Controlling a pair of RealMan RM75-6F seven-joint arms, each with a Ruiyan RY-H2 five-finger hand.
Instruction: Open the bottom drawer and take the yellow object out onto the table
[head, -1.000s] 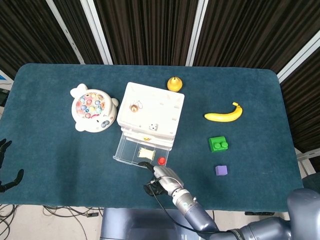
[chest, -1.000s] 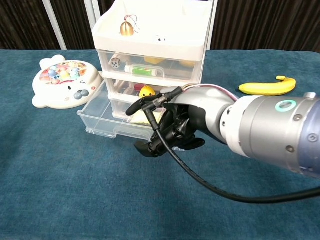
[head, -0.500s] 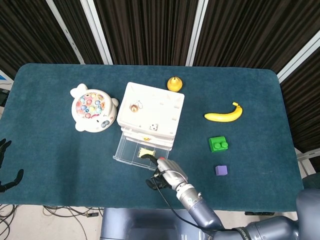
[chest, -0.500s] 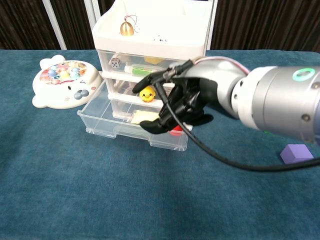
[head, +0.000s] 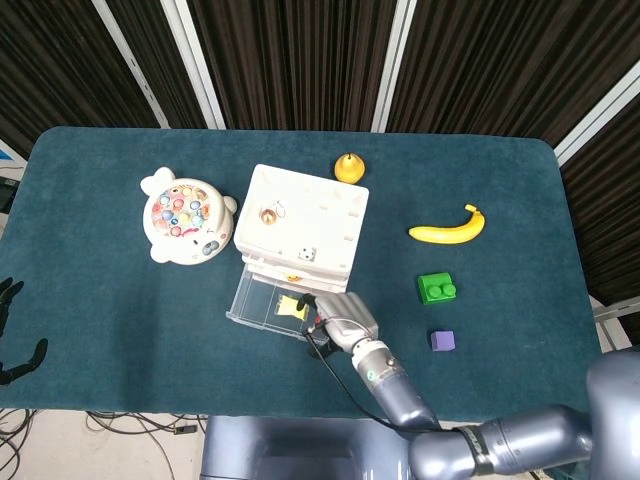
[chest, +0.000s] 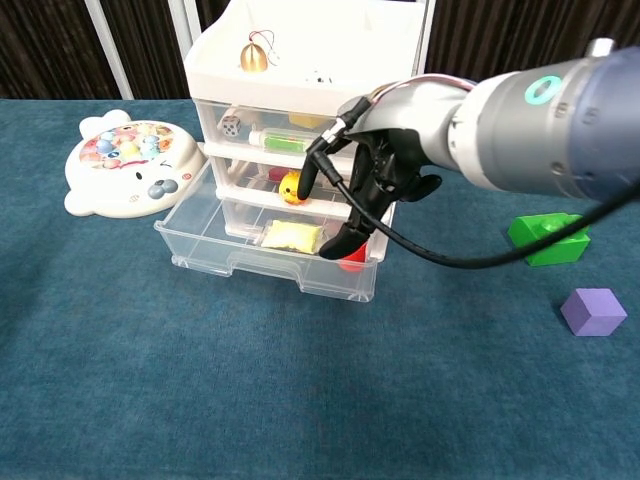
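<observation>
Yellow object (chest: 291, 235) sits in the open bottom drawer (chest: 262, 250), at 9 o'clock of a red piece (chest: 352, 262). My right hand (chest: 372, 190) hovers over it, fingers loosely curled, holding nothing. I'd come straight down and pinch it. Teal cloth desk (chest: 150, 380), dark slatted wall behind.

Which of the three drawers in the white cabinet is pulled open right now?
The bottom drawer. It juts out toward the camera with the yellow object lying in it, under the right hand. The two drawers above sit flush in the cabinet.
</observation>
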